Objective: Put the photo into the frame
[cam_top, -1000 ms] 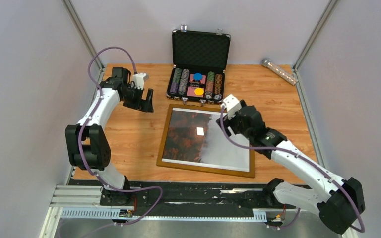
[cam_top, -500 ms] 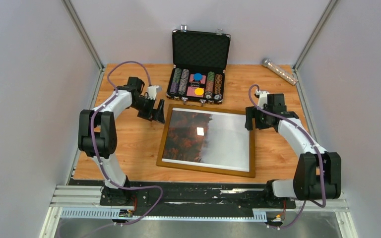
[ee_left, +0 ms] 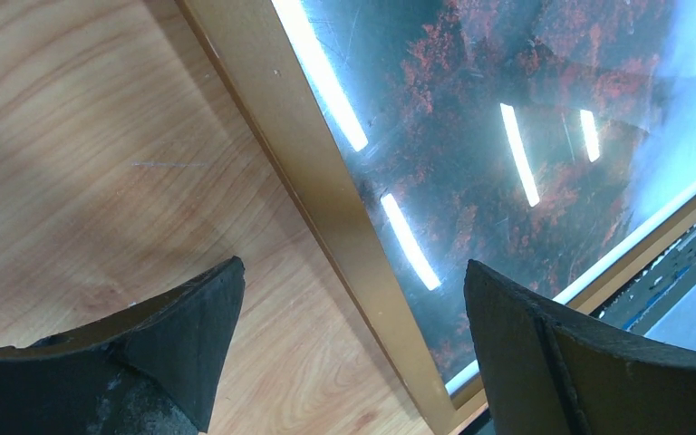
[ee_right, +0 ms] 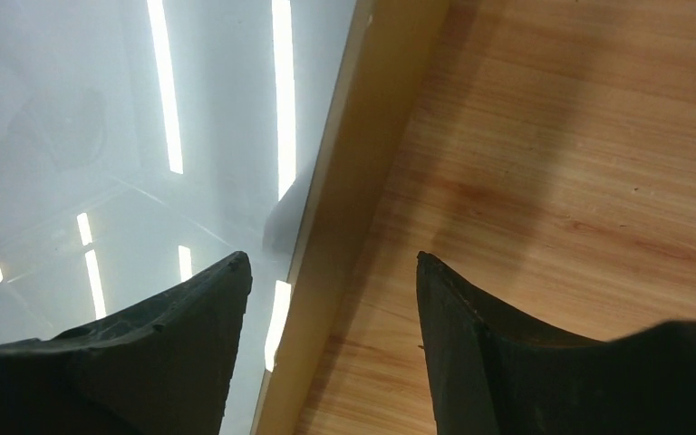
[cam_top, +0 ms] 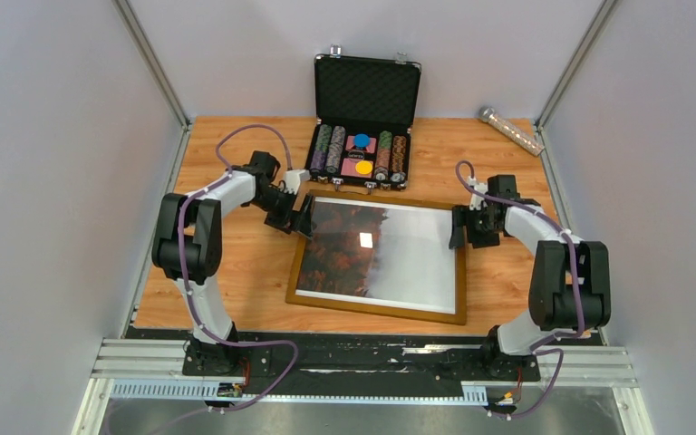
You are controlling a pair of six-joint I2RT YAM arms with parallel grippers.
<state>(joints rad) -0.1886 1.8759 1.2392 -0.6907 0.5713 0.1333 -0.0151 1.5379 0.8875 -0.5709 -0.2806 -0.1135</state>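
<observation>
Photo (cam_top: 335, 254), a rectangular paper print of red-orange autumn trees fading to grey fog, lies inside the thin light-brown wooden frame (cam_top: 376, 312) at table (cam_top: 236, 263) centre. I see the left gripper (cam_top: 301, 217) spread wide astride the frame's rail at 10 o'clock. The right gripper (cam_top: 458, 228), jaws apart, straddles the rail at 2 o'clock.

We are seeing bright, even light falling from overhead, and the top view is reading sharp edge to edge. A small white glare patch is sitting near the middle of the frame (cam_top: 372, 307). In both wrist views, long white strip reflections are streaking across its glazed face, and soft shadows are spreading over the table (ee_left: 100, 181) just beside its rails.
</observation>
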